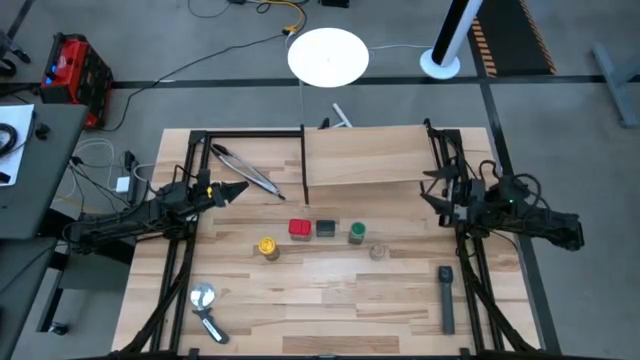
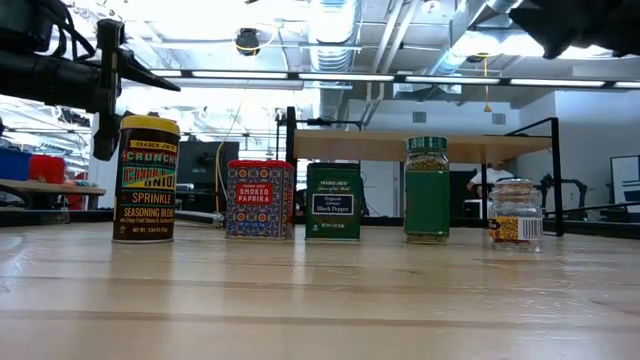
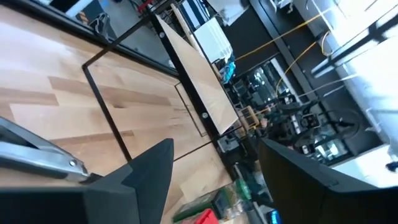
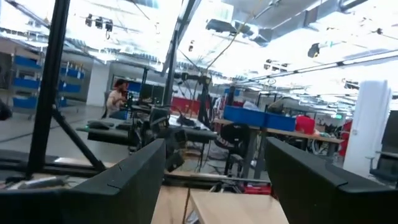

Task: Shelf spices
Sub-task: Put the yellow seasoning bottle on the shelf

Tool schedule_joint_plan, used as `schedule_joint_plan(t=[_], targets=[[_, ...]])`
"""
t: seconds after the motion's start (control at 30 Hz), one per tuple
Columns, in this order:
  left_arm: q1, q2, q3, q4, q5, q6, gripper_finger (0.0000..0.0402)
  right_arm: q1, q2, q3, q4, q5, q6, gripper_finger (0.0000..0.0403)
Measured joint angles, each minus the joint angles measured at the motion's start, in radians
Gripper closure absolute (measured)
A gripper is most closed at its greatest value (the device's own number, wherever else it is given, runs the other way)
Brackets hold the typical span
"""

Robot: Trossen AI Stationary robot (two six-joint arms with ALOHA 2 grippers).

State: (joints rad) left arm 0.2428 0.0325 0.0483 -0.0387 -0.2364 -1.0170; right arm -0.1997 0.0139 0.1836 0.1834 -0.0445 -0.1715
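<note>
Five spices in a row mid-table, none touching: yellow jar [image 1: 267,246], red paprika tin [image 1: 299,229], dark pepper tin [image 1: 326,229], green-lidded jar [image 1: 357,233], small clear jar [image 1: 378,251]. Shelf [image 1: 370,155] behind them, bare. Left gripper [image 1: 232,192] near tongs [image 1: 246,170], fingers apart. Right gripper [image 1: 432,187] beside shelf's end, fingers apart, empty.

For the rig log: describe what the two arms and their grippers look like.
Both arms are dark, near-black, jointed, with cabling along them. The left gripper carries yellow marks near its wrist and ends in two flat, dark, pointed fingers. The right gripper is the same dark build, with broad angular fingers.
</note>
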Motion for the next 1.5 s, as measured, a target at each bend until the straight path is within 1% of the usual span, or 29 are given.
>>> schedule_joint_plan(t=[0.17, 0.27, 0.3, 0.33, 0.43, 0.47, 0.53, 0.57, 0.63, 0.73, 0.83, 0.93, 1.03, 1.13, 1.2, 1.3, 1.37, 1.43, 1.47, 1.5], targets=[[0.0, 0.0, 0.0, 0.002, 0.0, -0.001, 0.0175, 0.0, 0.001, 0.013, 0.001, 0.001, 0.054, 0.0126], [0.0, 0.002, -0.003, 0.026, -0.025, -0.072, 0.0175, 0.0, 0.018, 0.013, 0.006, 0.001, 0.089, 0.0126], [0.001, -0.001, -0.005, 0.046, -0.024, -0.064, 0.0175, 0.0, 0.028, 0.013, 0.009, 0.001, 0.093, 0.0126], [0.001, 0.0, -0.006, 0.082, 0.002, -0.013, 0.0175, 0.0, 0.04, 0.013, 0.018, 0.001, 0.093, 0.0126], [-0.004, 0.0, -0.005, 0.227, 0.144, 0.294, 0.0175, 0.0, 0.079, 0.017, 0.049, 0.001, 0.117, 0.0126], [-0.008, 0.0, -0.004, 0.278, 0.182, 0.373, 0.0175, 0.0, 0.096, 0.028, 0.048, 0.001, 0.123, 0.0126], [-0.017, 0.001, -0.001, 0.366, 0.216, 0.519, 0.0175, 0.0, 0.135, 0.051, 0.046, 0.001, 0.135, 0.0126], [-0.017, 0.0, 0.007, 0.379, 0.225, 0.591, 0.0175, 0.0, 0.159, 0.068, 0.045, 0.001, 0.142, 0.0126], [-0.018, 0.007, 0.047, 0.335, 0.228, 0.716, 0.0175, 0.0, 0.216, 0.103, 0.03, 0.001, 0.145, 0.0126], [-0.018, 0.054, 0.131, 0.207, 0.161, 0.847, 0.0175, 0.0, 0.317, 0.17, 0.003, 0.001, 0.149, 0.0126], [-0.018, 0.14, 0.205, 0.165, 0.1, 0.946, 0.0175, 0.0, 0.42, 0.27, -0.088, 0.001, 0.175, 0.0126], [-0.018, 0.238, 0.288, 0.15, 0.09, 1.033, 0.0175, 0.001, 0.516, 0.387, -0.217, 0.001, 0.2, 0.0126], [-0.018, 0.337, 0.398, 0.062, 0.089, 1.112, 0.0175, 0.002, 0.599, 0.502, -0.32, 0.001, 0.21, 0.0126], [-0.018, 0.442, 0.51, -0.079, 0.088, 1.154, 0.0175, 0.015, 0.68, 0.617, -0.405, 0.001, 0.209, 0.0126], [-0.021, 0.513, 0.562, -0.146, 0.088, 1.151, 0.0175, 0.027, 0.732, 0.678, -0.477, 0.0, 0.209, 0.0126], [-0.035, 0.603, 0.595, -0.161, 0.102, 1.117, 0.0175, 0.048, 0.796, 0.739, -0.528, 0.0, 0.208, 0.0126], [-0.046, 0.648, 0.596, -0.137, 0.112, 1.067, 0.0175, 0.062, 0.827, 0.758, -0.532, 0.0, 0.199, 0.0126], [-0.056, 0.684, 0.598, -0.114, 0.152, 1.004, 0.0175, 0.072, 0.853, 0.763, -0.534, 0.0, 0.198, 0.0126], [-0.062, 0.698, 0.598, -0.105, 0.198, 1.006, 0.0175, 0.075, 0.864, 0.763, -0.535, -0.001, 0.198, 0.0126], [-0.072, 0.712, 0.598, -0.095, 0.267, 1.023, 0.0175, 0.078, 0.874, 0.763, -0.538, -0.002, 0.197, 0.0126]])
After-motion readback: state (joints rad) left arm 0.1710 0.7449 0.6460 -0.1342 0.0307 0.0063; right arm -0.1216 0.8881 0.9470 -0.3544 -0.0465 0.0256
